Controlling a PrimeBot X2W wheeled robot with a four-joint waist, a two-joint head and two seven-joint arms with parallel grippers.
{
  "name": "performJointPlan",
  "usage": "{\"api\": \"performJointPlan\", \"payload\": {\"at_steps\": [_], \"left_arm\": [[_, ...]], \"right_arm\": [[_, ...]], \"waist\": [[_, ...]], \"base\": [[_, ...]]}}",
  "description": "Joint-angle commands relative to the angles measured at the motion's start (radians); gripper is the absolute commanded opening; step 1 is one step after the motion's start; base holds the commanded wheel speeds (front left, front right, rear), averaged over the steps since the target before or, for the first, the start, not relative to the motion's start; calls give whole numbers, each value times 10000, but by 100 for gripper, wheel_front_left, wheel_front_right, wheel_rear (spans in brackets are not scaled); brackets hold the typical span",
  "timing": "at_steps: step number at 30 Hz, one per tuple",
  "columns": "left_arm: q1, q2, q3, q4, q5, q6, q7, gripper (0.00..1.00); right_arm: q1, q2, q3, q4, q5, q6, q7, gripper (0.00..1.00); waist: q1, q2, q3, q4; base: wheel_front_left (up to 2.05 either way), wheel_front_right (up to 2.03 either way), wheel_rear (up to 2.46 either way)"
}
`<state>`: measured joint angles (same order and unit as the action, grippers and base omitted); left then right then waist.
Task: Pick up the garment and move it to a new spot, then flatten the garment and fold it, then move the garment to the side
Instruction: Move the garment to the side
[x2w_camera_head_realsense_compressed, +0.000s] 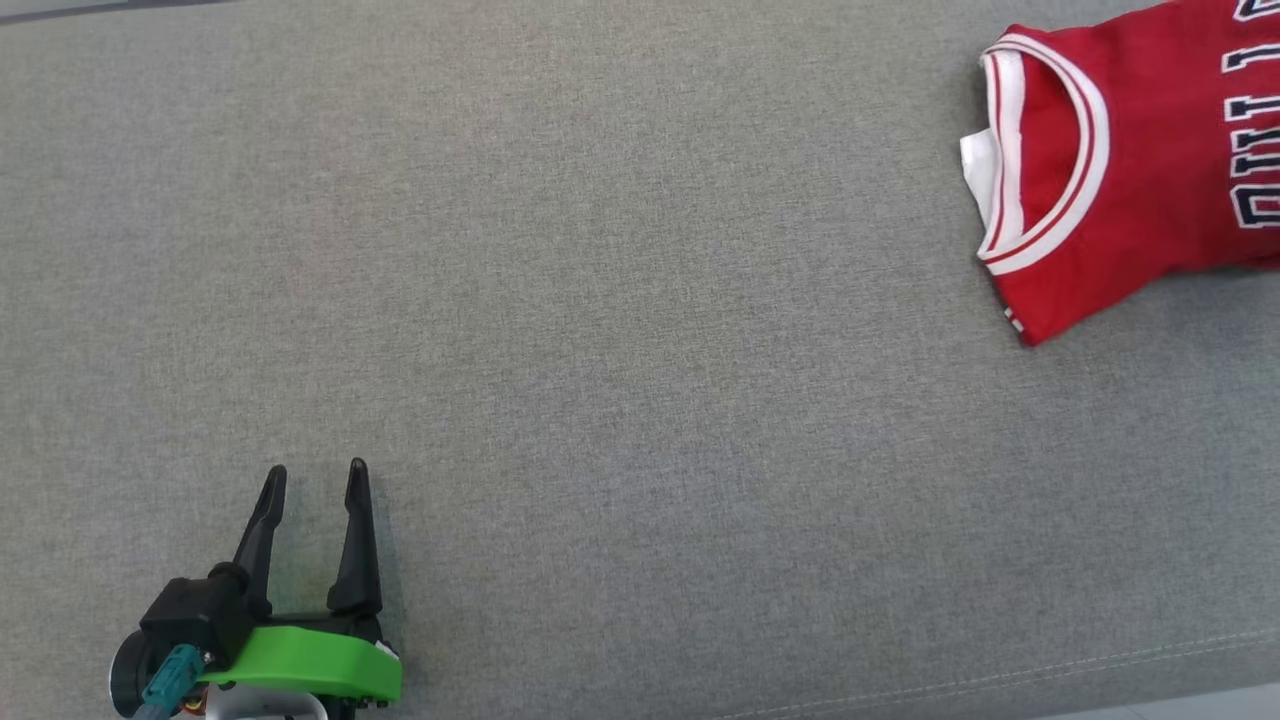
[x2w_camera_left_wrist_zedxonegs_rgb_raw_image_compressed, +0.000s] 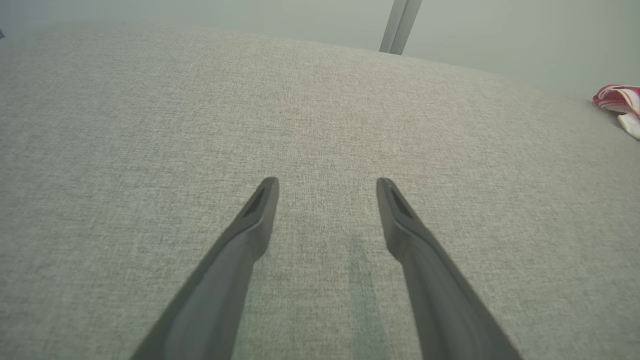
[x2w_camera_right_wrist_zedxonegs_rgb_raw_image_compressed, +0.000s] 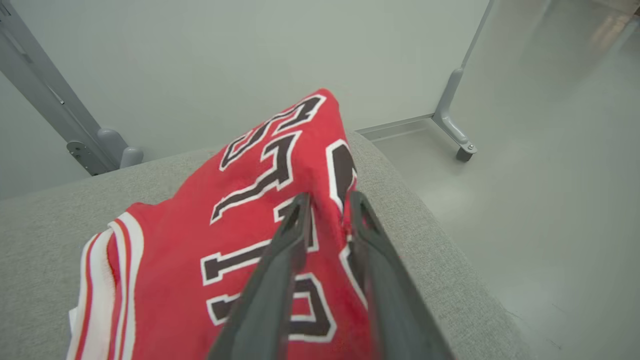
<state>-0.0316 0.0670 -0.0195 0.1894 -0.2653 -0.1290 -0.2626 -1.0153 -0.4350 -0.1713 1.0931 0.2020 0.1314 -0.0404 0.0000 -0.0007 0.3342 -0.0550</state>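
The garment (x2w_camera_head_realsense_compressed: 1130, 170) is a red jersey with white trim and dark lettering, lying folded at the far right of the grey fabric surface (x2w_camera_head_realsense_compressed: 640, 300), collar towards the middle. Part of it runs off the head view's right edge. It appears as a small red patch, the garment (x2w_camera_left_wrist_zedxonegs_rgb_raw_image_compressed: 617, 100), at the right edge of the left wrist view. My left gripper (x2w_camera_head_realsense_compressed: 318, 467) is at the lower left, open and empty, far from the jersey; the left gripper (x2w_camera_left_wrist_zedxonegs_rgb_raw_image_compressed: 327, 181) hovers over bare cloth. My right gripper (x2w_camera_right_wrist_zedxonegs_rgb_raw_image_compressed: 329, 196) hovers over the garment (x2w_camera_right_wrist_zedxonegs_rgb_raw_image_compressed: 240, 210), jaws slightly apart and opening, with nothing held between them.
The surface's right edge runs close beside the jersey, with pale floor beyond it. A grey stand leg with a castor (x2w_camera_right_wrist_zedxonegs_rgb_raw_image_compressed: 462, 145) is on that floor. The seamed front edge (x2w_camera_head_realsense_compressed: 1100, 665) of the surface shows at the lower right.
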Motion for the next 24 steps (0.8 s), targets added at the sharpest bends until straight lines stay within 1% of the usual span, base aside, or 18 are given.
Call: {"api": "performJointPlan", "payload": {"at_steps": [1, 4, 5, 6, 10, 12, 14, 15, 17, 20, 22, 24], "left_arm": [[71, 51, 27, 29, -43, -28, -25, 100], [120, 40, 29, 64, -43, -28, -25, 100], [195, 17, 72, 89, -72, -29, -25, 100], [195, 17, 72, 89, -72, -29, -25, 100], [390, -39, 171, 45, -116, -29, -25, 100], [539, -65, 242, 18, -144, -29, -25, 100], [705, -91, 345, -31, -154, -29, -25, 100], [794, -103, 404, -58, -167, -29, -25, 100], [956, -125, 539, -139, -182, -22, -25, 100], [1220, -147, 664, -247, -194, 10, -25, 100], [1372, -146, 745, -318, -247, 79, -25, 100], [1511, -152, 757, -384, -284, 157, -25, 100]], "right_arm": [[-71, 48, -261, 124, -383, -18, -339, 100], [124, 114, -576, 231, -894, -18, -746, 100], [362, 188, -780, 204, -1441, -17, -1205, 100], [362, 188, -780, 204, -1441, -17, -1205, 100], [946, 593, -926, -314, -2081, -17, -2010, 100], [1455, 868, -702, -789, -2308, -17, -2177, 100], [2066, 1100, -452, -1479, -2298, -18, -2246, 100], [2388, 1243, -290, -2019, -2198, -19, -2246, 100], [3278, 1371, -108, -3135, -2233, -19, -2248, 100], [4746, 1865, 372, -4396, -2129, -11, -2244, 100], [5499, 2066, 404, -5180, -2035, -19, -2248, 100], [6306, 2424, 405, -5867, -2094, -19, -2249, 100]], "waist": [[0, 7, -108, -32], [0, 7, -276, -47], [0, 7, -484, -70], [0, 7, -484, -70], [0, 7, -1004, -135], [0, 7, -1322, -155], [0, 7, -1689, -143], [0, 7, -1858, -133], [0, 7, -2191, -94], [0, 7, -2685, 11], [0, 7, -2950, 94], [0, 7, -3168, 165]], "base": [[0, 0, 0], [0, 0, 0], [0, 0, 0], [0, 0, 0], [0, 0, 0], [0, 0, 0], [0, 0, 0], [0, 0, 0], [0, 0, 0], [0, 0, 0], [0, 0, 0], [0, 0, 0]]}}
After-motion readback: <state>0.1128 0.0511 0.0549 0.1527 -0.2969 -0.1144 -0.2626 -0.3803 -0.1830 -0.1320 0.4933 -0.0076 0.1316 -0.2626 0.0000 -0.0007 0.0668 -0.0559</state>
